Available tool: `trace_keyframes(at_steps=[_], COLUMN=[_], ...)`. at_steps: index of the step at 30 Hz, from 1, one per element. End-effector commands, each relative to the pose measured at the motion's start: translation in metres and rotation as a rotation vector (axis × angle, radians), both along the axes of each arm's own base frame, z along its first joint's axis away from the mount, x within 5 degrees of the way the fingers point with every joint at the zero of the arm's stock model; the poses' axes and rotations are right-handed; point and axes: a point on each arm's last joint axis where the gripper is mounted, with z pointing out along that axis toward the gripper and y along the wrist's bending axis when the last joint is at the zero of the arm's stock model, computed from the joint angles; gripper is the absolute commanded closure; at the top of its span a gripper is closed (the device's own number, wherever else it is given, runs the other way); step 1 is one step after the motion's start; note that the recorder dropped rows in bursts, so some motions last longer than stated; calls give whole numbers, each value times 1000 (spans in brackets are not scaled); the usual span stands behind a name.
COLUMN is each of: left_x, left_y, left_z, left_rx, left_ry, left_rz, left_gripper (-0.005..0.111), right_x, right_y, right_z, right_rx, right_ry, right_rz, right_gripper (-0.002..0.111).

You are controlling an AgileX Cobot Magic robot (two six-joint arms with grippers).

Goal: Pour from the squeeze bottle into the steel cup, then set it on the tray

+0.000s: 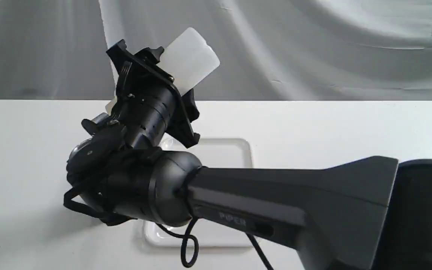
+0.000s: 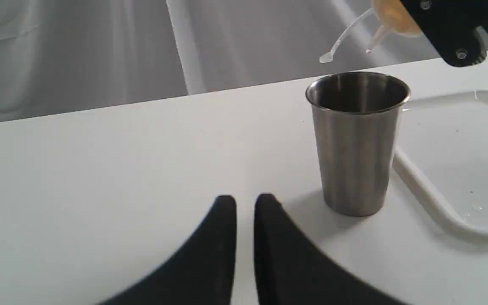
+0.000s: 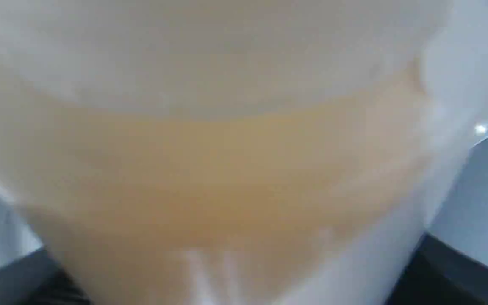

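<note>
My right gripper (image 1: 173, 80) is shut on the squeeze bottle (image 1: 189, 60), which is tilted steeply with its base up and its nozzle down. In the left wrist view the bottle's nozzle (image 2: 375, 40) and dangling cap strap (image 2: 341, 38) hang just above the rim of the steel cup (image 2: 356, 140); no stream shows. Amber liquid fills the right wrist view of the bottle (image 3: 235, 169). The cup stands upright on the table beside the white tray (image 2: 422, 190). My left gripper (image 2: 245, 203) rests shut and empty, a little short of the cup. The right arm hides the cup in the exterior view.
The white tray (image 1: 234, 144) lies mid-table, largely covered by the right arm (image 1: 294, 198), which reaches across from the right. A loose black cable (image 1: 188, 245) hangs under the arm. Grey cloth backs the white table (image 1: 351, 123).
</note>
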Motion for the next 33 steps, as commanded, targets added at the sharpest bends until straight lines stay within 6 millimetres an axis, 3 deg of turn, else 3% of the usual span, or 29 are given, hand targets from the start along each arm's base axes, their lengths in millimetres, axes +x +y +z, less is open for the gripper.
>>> trace_keyframes(at_steps=[1, 6, 16, 33], left_x=[0, 0, 0, 0], left_y=[0, 0, 0, 0], left_z=[-1, -1, -1, -1], left_rx=[-2, -2, -2, -2], left_ry=[-7, -7, -7, -7], left_rz=[-3, -3, -3, -3], left_gripper=[98, 98, 98, 98], right_x=[-1, -1, -2, -5], right_y=[-1, -2, -3, -7], right_z=[12, 11, 8, -2], right_rx=[-17, 16, 261, 909], right_ry=[-51, -53, -97, -209], right_rz=[-1, -4, -26, -152], right_gripper=[67, 67, 67, 67])
